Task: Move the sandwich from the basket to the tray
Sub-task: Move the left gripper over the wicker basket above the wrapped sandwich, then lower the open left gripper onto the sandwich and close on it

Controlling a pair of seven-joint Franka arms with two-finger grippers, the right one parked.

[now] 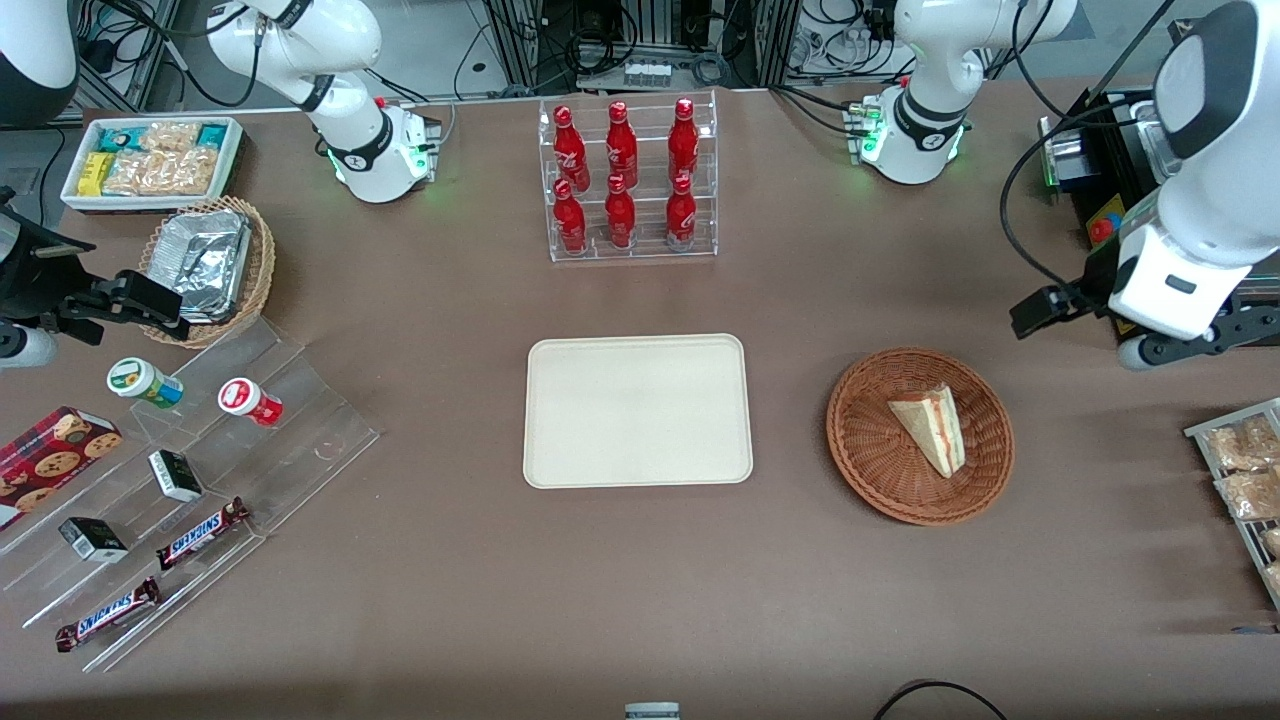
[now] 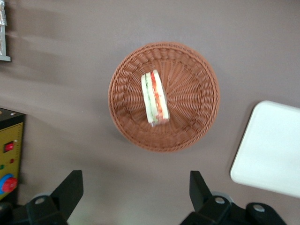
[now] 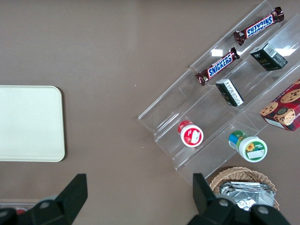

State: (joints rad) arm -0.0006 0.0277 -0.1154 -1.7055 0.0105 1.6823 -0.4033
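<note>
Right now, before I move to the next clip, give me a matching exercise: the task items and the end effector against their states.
1. triangular white-bread sandwich
2. flat cream rectangular tray
3. round reddish-brown wicker basket
4. left end effector

a. open, raised over the table
b. bare
c. lies in the basket
d. holds the sandwich

Pairs: 1-c, 2-b, 3-d, 4-a

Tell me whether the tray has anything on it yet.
Empty. The tray shows only bare cream surface; the sandwich lies in the basket. The left arm's hand is open above the table, beside the basket, holding nothing.
</note>
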